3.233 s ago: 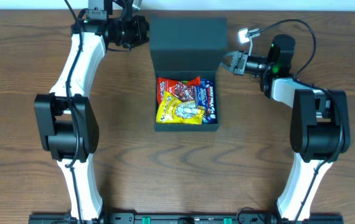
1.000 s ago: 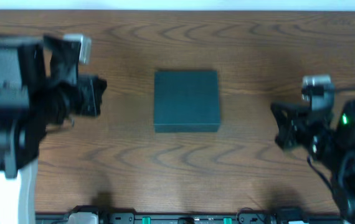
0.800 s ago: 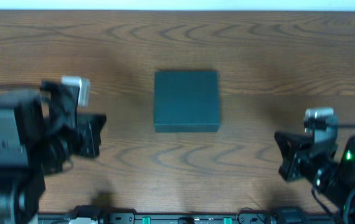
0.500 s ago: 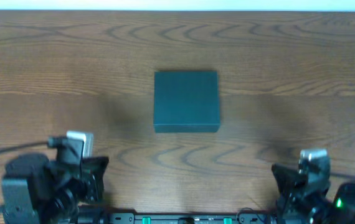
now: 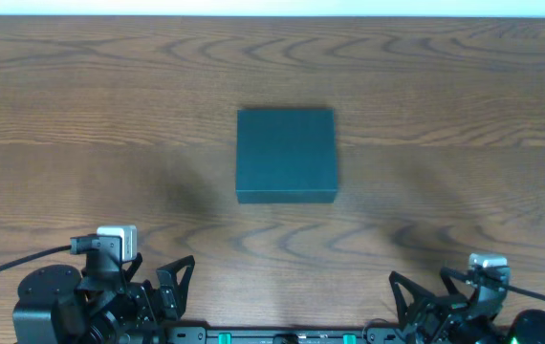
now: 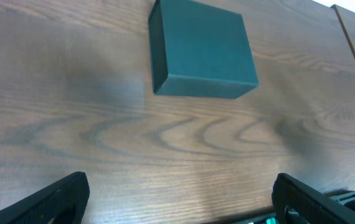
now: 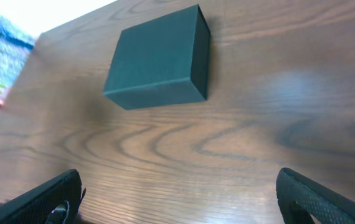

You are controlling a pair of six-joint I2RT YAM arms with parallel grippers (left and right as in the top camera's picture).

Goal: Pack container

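The container point(image 5: 286, 153) sits on the wooden table point(image 5: 81, 115) with its lid down flat, straight ahead of both grippers and well apart from them. It lies forward and a little inward of each hand, so it falls between the two lines of reach. The left gripper point(image 6: 179, 185) is released, its two fingers spread wide at the bottom corners of its wrist view with nothing between them. The right gripper point(image 7: 177, 180) is the same, splayed and empty. Both hang low at the near edge of the table.

Judging by the shut lid, the packing looks finished, though what is inside is hidden and cannot be checked.

What could go wrong from here is small but real. Nothing presses on the lid, so if the contents crowd it from beneath it may lift at its free edge. The box also rests loose on smooth wood – any forward sweep of either arm at this height would shove or turn it instead of gripping it
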